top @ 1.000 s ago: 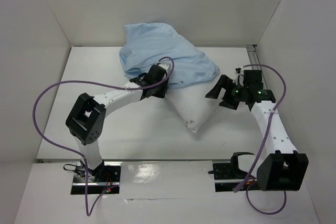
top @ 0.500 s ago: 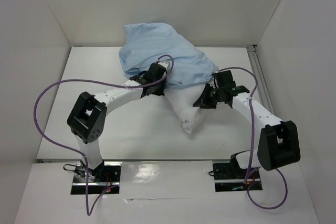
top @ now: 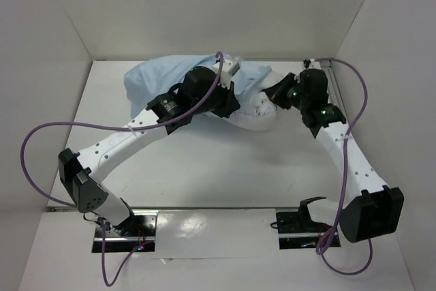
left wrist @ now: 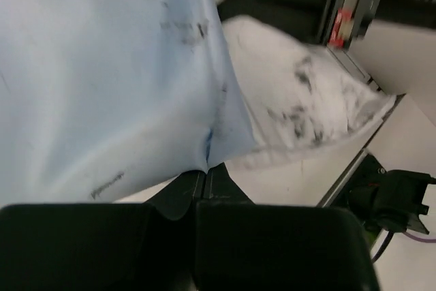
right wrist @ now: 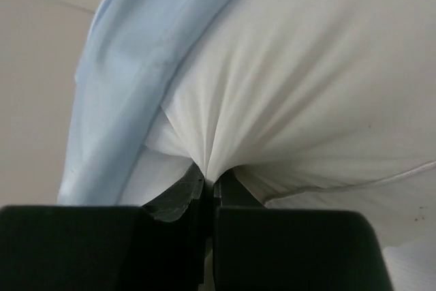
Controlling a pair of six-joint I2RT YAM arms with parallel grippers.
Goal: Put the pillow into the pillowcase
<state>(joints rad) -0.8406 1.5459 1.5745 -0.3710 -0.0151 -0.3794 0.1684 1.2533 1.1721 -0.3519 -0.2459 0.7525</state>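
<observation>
Top external view: the thin, wrinkled pale-blue fabric pillowcase [top: 151, 81] lies bunched at the far edge of the white table [top: 204, 161]. The plump white fabric pillow [top: 257, 118] shows at its right end, partly covered, between both arms. Left wrist view: left gripper [left wrist: 206, 172] clenched on a fold of pillowcase. Right wrist view: right gripper [right wrist: 210, 183] clenched on a pinch of pillow fabric, just beside the pillowcase hem.
</observation>
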